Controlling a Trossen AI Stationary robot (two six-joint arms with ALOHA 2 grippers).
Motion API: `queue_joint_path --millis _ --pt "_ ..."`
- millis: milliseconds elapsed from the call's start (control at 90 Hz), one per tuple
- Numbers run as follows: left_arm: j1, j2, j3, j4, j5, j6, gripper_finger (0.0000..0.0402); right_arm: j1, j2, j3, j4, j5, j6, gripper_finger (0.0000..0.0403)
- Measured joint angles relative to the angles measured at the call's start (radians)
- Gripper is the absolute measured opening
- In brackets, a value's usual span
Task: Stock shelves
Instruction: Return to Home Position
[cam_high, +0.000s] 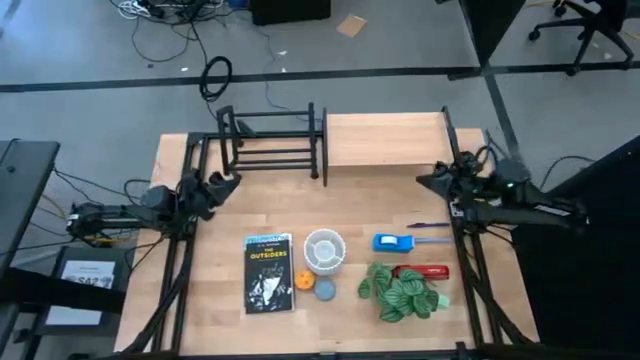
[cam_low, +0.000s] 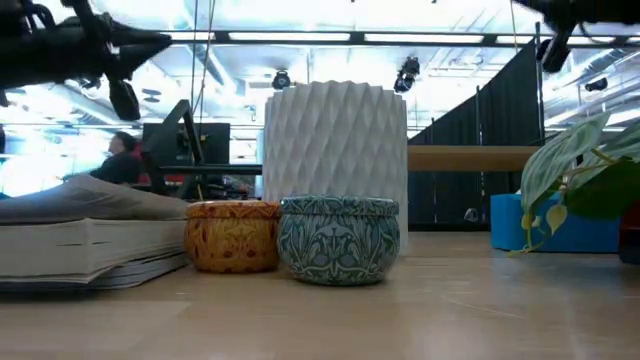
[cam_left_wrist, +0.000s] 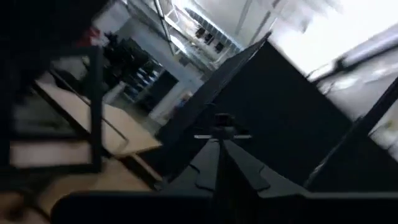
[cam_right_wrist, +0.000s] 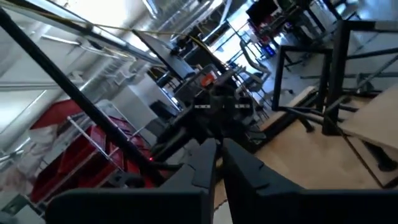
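The black bar rack (cam_high: 270, 140) stands at the table's far left, and the light wooden board shelf (cam_high: 385, 138) stands beside it at the far right. A book (cam_high: 268, 272), a white ribbed vase (cam_high: 324, 250), an orange tin (cam_high: 305, 280), a blue patterned tin (cam_high: 325, 290), a blue box (cam_high: 393, 242), a red item (cam_high: 425, 271) and a leafy plant (cam_high: 405, 290) lie on the near half. My left gripper (cam_high: 225, 185) hovers shut at the left side, near the rack. My right gripper (cam_high: 425, 180) hovers shut at the right, near the board shelf. Neither touches anything.
A pen (cam_high: 430, 225) lies right of centre. Bare tabletop (cam_high: 330, 200) stretches between the shelves and the row of items. In the low view the vase (cam_low: 335, 160) stands behind both tins (cam_low: 338, 238), with the book (cam_low: 90, 235) on the left.
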Motion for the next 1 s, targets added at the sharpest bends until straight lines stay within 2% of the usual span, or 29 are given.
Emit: queue_joint_path --millis 89,156,289,378,522,678,1000 --pt "0.000 0.018 0.000 -0.005 0.000 0.192 0.0000 -0.020 0.000 -0.094 0.111 -0.012 0.000 0.0000" --pt "0.000 0.030 0.000 -0.030 0.000 0.272 0.0000 -0.036 0.000 -0.160 0.220 -0.014 -0.007 0.0000" --pt "0.000 0.061 0.000 -0.146 0.000 0.244 0.0000 -0.058 0.000 -0.270 0.410 -0.015 -0.052 0.0000" --pt "0.000 0.088 0.000 -0.189 0.000 0.235 0.0000 -0.067 0.000 -0.319 0.478 -0.017 -0.080 0.0000" --pt "0.000 0.123 0.000 -0.272 0.000 0.217 0.0000 -0.070 0.006 -0.318 0.363 -0.032 -0.083 0.0000" --pt "0.000 0.160 0.000 -0.414 -0.001 0.148 0.0000 -0.070 0.006 -0.318 0.213 0.015 -0.065 0.0001" --pt "0.000 0.226 0.000 -0.412 0.000 0.194 0.0000 -0.070 0.006 -0.319 0.162 0.014 -0.107 0.0001"
